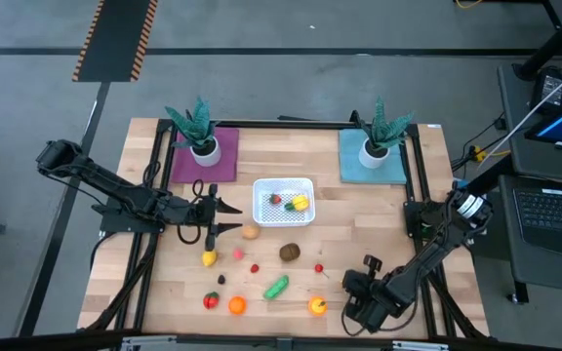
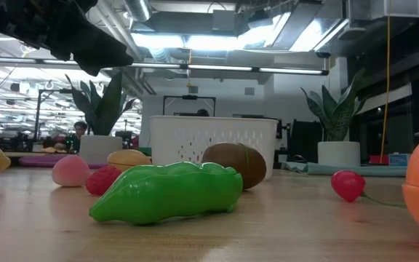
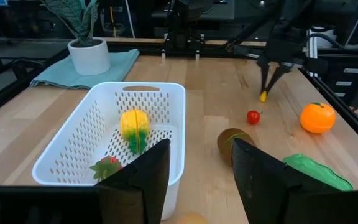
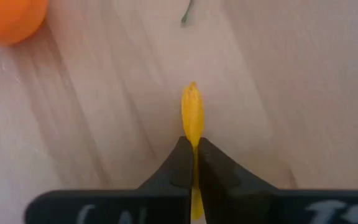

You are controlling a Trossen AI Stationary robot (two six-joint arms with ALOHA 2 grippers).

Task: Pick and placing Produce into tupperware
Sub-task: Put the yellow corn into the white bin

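Observation:
The tupperware (image 1: 283, 185) is a white perforated container at mid-table, holding a strawberry (image 3: 107, 167) and a yellow-and-green piece (image 3: 133, 124). Loose produce lies in front of it: a green piece (image 1: 277, 288), a brown one (image 1: 290, 253), a cherry (image 1: 319, 267), an orange (image 1: 317, 306) and several more. My right gripper (image 4: 192, 144) is near the front right, beside the orange, shut on a thin yellow piece (image 4: 192, 112). My left gripper (image 1: 232, 217) hovers left of the tupperware, open with nothing between its fingers (image 3: 148, 177). My right gripper pinches the thin yellow piece between its two fingertips, by the flat sides of one end (image 4: 192, 134). The fingers slant steeply down from above. The piece sticks out beyond the tips (image 3: 263, 96), pointing at the table; whether its lower end touches the wood I cannot tell.
Two spiky potted plants stand at the back, one on a purple mat (image 1: 203, 156), one on a teal mat (image 1: 372, 158). A black frame rail (image 1: 416, 175) runs along the table's right side. Bare wood lies between the tupperware and the right rail.

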